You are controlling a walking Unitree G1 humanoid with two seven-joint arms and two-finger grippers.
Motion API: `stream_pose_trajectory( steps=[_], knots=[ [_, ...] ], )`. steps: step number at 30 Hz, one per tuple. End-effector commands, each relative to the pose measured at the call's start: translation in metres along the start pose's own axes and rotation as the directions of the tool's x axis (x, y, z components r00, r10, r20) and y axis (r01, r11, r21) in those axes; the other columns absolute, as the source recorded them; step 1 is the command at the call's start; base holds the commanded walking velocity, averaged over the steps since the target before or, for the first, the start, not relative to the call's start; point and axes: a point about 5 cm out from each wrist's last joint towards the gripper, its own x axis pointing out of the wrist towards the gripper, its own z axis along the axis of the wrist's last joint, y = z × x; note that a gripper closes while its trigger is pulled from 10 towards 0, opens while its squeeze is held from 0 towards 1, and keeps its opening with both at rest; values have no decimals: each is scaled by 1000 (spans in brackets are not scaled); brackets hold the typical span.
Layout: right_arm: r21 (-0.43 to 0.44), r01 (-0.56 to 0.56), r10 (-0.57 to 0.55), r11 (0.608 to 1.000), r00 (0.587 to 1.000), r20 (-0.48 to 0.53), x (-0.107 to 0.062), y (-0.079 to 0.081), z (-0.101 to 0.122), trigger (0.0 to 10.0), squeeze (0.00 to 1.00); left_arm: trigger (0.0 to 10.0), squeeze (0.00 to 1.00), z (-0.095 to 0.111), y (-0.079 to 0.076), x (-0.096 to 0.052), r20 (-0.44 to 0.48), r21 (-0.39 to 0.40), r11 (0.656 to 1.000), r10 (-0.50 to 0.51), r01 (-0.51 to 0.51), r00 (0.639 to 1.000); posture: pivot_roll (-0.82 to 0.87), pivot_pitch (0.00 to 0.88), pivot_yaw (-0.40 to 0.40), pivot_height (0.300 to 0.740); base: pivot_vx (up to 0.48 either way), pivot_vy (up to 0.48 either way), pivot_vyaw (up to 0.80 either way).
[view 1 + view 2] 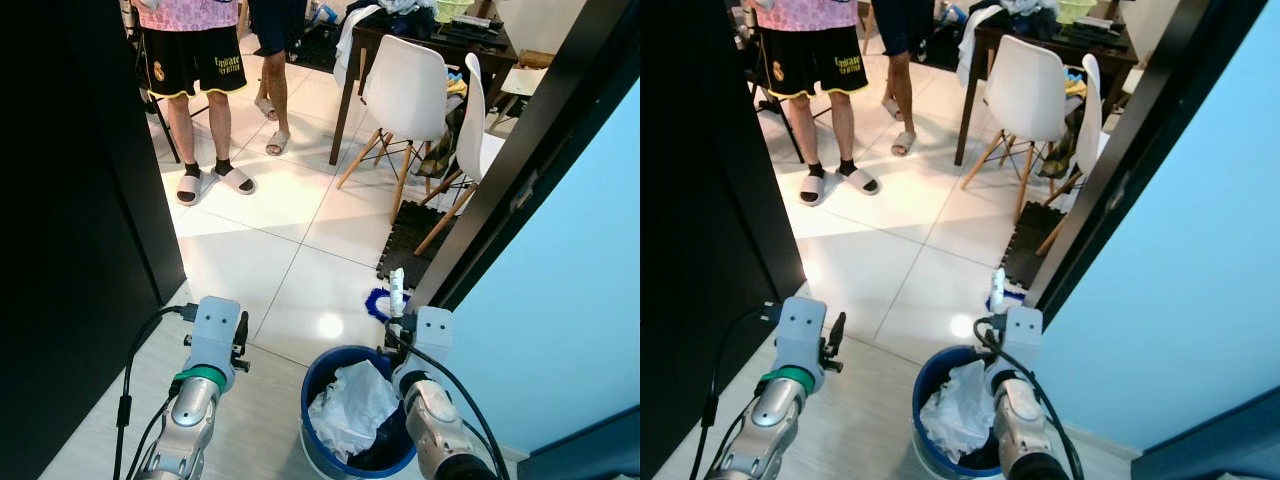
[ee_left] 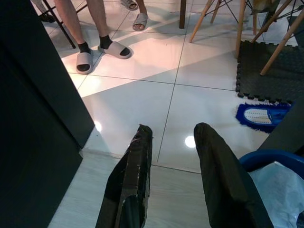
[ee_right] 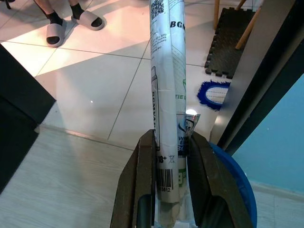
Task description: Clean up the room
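A blue waste bin stands on the floor just before me, with crumpled white rubbish and something dark inside. My right gripper is shut on a white flattened tube pack printed with green letters and a barcode. It holds the pack upright by its lower end, over the bin's far rim. The pack's top pokes up above the right wrist. My left gripper is open with nothing between its fingers, low over the floor to the left of the bin.
Two people stand on the white tiles at the back left. White chairs and a cluttered dark table stand at the back right. A black foam mat and a blue mop pad lie near the dark door frame. A black panel lines the left.
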Motion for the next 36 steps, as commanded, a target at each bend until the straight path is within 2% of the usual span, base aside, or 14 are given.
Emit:
stream_pose_trajectory(
  steps=[1,3,4,5,6,9,10,11,25,28,36],
  knots=[
    [1,-4,4,1000,1000,-8,-1,0,-3,10000,0,10000,0,-7,-1,-2,-29,3,1000,-7,7,1000,40,11,4,740,0,0,0],
    [15,-14,14,1000,1000,-8,-1,1,-3,10000,0,10000,0,-6,-1,-2,-29,4,1000,-7,7,1000,40,11,4,740,0,0,0],
    [31,-29,29,999,1000,-4,-2,3,-4,10000,608,10000,0,-7,-1,-2,-29,4,1000,-6,7,1000,41,13,3,740,0,0,0],
    [42,-39,39,998,999,0,-2,4,-4,10000,608,10000,0,-7,-1,-3,-29,4,1000,-6,6,1000,41,13,3,740,0,0,0],
    [54,-50,50,997,999,4,-2,6,-4,10000,1000,10000,0,-7,-1,-3,-29,3,1000,-5,5,1000,41,12,2,740,0,0,0],
    [63,-55,55,996,998,7,-2,7,-3,10000,1000,10000,0,-7,-1,-3,-29,3,1000,-5,5,1000,41,12,2,740,0,0,0],
    [60,-53,52,997,999,8,-2,8,-3,10000,933,10000,0,-7,-1,-3,-29,3,1000,-5,5,1000,41,12,2,740,0,0,0],
    [62,-50,49,997,999,8,-2,8,-3,10000,0,10000,0,-7,-1,-3,-29,4,1000,-5,5,1000,41,12,3,740,0,0,0],
    [55,-42,42,998,999,3,-3,6,-5,10000,0,10000,0,-7,-1,-3,-32,5,1000,-8,8,999,39,12,3,740,0,0,0],
    [36,-64,64,997,998,21,-4,8,-4,10000,0,10000,0,-8,-2,-3,-34,6,1000,-10,10,999,37,12,3,740,0,0,0],
    [55,-98,95,994,994,57,-5,18,-2,10000,0,10000,0,-8,-5,-3,-33,-21,1000,-17,16,999,32,11,4,740,0,0,0]
  ],
)
